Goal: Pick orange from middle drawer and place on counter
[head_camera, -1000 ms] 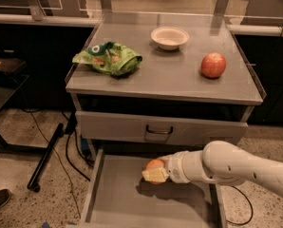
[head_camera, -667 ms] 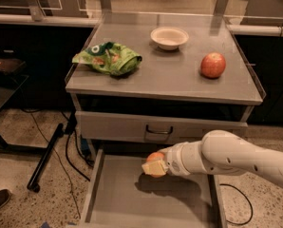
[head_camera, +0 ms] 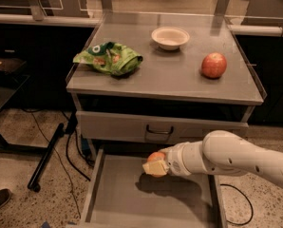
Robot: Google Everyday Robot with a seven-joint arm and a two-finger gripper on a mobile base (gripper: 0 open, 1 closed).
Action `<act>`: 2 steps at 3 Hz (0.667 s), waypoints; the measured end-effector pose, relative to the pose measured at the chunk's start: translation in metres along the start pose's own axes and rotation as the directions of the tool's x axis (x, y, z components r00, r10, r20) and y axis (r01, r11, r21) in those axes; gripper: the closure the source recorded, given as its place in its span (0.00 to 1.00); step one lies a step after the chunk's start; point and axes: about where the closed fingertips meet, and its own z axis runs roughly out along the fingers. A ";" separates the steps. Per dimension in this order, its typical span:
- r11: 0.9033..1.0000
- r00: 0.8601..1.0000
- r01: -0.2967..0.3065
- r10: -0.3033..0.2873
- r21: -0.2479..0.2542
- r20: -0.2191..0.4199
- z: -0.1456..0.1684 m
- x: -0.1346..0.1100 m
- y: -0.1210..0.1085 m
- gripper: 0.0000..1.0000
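Note:
The orange [head_camera: 156,156] is small, round and bright orange. My gripper [head_camera: 155,166] is shut on it and holds it above the open middle drawer [head_camera: 122,198], near the drawer's back. The white arm [head_camera: 227,156] reaches in from the right. The drawer's flat grey bottom shows the gripper's shadow below it. The counter [head_camera: 170,77] is the grey metal cabinet top above, with raised rims.
On the counter lie a green chip bag [head_camera: 109,57] at the left, a white bowl [head_camera: 170,37] at the back and a red apple [head_camera: 213,64] at the right. A shut drawer front with a dark handle [head_camera: 159,130] sits above the open drawer. A shoe [head_camera: 1,198] shows lower left.
The gripper has risen a little with the orange and drifted slightly left; the arm has lifted and drawn closer to the drawer front.

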 end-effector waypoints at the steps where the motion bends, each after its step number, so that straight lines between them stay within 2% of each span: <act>1: 1.000 1.000 -0.004 0.004 -0.014 -0.004 -0.021 -0.020 -0.008 1.00; 2: 0.999 0.999 0.029 -0.029 0.016 -0.017 -0.055 -0.049 -0.009 1.00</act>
